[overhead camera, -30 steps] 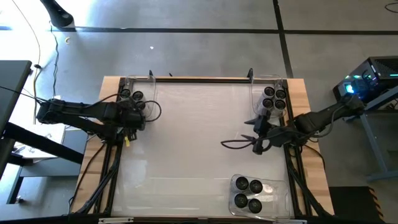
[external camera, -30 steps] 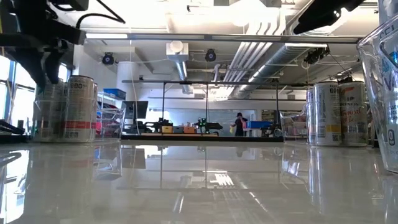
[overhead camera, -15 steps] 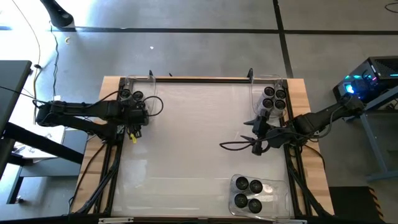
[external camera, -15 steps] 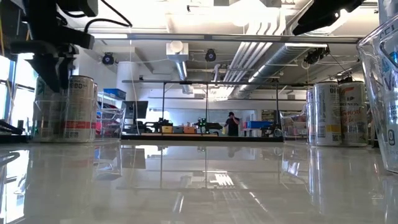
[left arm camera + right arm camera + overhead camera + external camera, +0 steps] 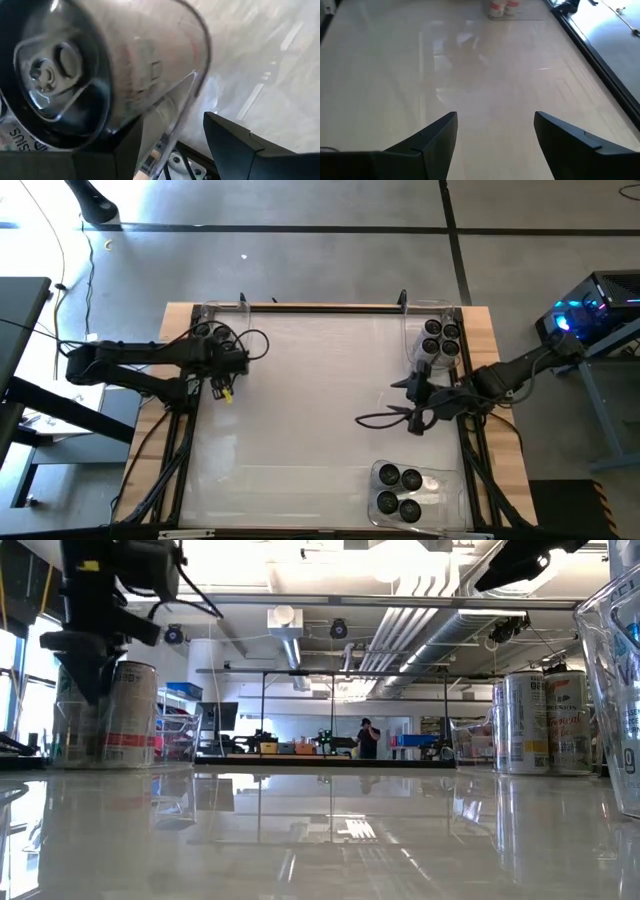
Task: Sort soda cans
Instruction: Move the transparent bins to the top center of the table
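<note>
Soda cans (image 5: pixel 204 331) with dark tops stand in a clear bin (image 5: pixel 212 315) at the table's far left corner. My left gripper (image 5: pixel 230 362) hangs over that bin's near right corner, pointing steeply down, fingers apart. In the left wrist view one can (image 5: pixel 50 75) fills the picture beside one finger (image 5: pixel 127 150), and the bin's clear wall (image 5: pixel 195 85) runs between the two fingers. In the low view the gripper (image 5: pixel 95 670) stands in front of these cans (image 5: pixel 125 715). My right gripper (image 5: pixel 415 408) hovers open over the table's right side, holding nothing (image 5: pixel 495 135). My left gripper has one finger close beside the can's side (image 5: pixel 115 125) and the other finger (image 5: pixel 235 145) on the far side of the bin's wall. Whether either finger touches the can or the wall, I cannot tell.
More cans stand in a clear bin at the far right corner (image 5: pixel 440 338) and in another at the near right corner (image 5: pixel 400 490). A dark cable loop (image 5: pixel 375 418) hangs beside my right gripper. The middle of the white table (image 5: pixel 300 400) is free.
My left gripper has swung toward the table's right edge and come down, closer in front of the far-left cans. My right gripper has stayed in place.
</note>
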Tool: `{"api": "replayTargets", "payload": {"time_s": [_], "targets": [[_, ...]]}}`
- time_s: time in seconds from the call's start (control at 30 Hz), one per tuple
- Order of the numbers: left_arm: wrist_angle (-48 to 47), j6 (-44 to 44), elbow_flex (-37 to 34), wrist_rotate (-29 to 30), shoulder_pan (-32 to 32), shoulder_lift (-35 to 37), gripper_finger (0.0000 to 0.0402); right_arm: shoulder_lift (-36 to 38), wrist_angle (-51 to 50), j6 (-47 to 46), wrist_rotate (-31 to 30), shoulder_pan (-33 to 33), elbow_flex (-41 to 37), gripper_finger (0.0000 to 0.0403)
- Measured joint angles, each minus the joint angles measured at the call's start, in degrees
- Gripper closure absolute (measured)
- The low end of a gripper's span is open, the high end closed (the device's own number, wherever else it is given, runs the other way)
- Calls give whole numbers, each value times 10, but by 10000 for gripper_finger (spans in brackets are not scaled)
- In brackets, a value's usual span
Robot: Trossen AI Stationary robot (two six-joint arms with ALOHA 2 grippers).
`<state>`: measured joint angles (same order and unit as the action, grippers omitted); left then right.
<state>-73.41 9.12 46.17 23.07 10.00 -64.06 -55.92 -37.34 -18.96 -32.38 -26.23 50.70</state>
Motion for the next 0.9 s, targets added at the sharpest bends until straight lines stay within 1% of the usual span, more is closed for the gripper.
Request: {"api": "replayTargets", "payload": {"time_s": [0.13,0.27,0.5,0.77,0.83,0.9], "targets": [[1,-6,0,-11,15,-24,203,0,11,2,0,-18,0,145],[7,-18,-1,-33,18,-47,224,0,22,10,-1,-34,0,145],[7,-19,-1,-40,17,-70,289,0,29,13,-16,-51,0,145],[6,-29,-1,-48,15,-70,383,0,29,10,-17,-51,0,145],[7,-36,-1,-51,10,-70,394,0,30,10,-17,-51,0,145],[11,-43,-1,-54,2,-69,394,0,33,10,-17,-51,0,145]]}}
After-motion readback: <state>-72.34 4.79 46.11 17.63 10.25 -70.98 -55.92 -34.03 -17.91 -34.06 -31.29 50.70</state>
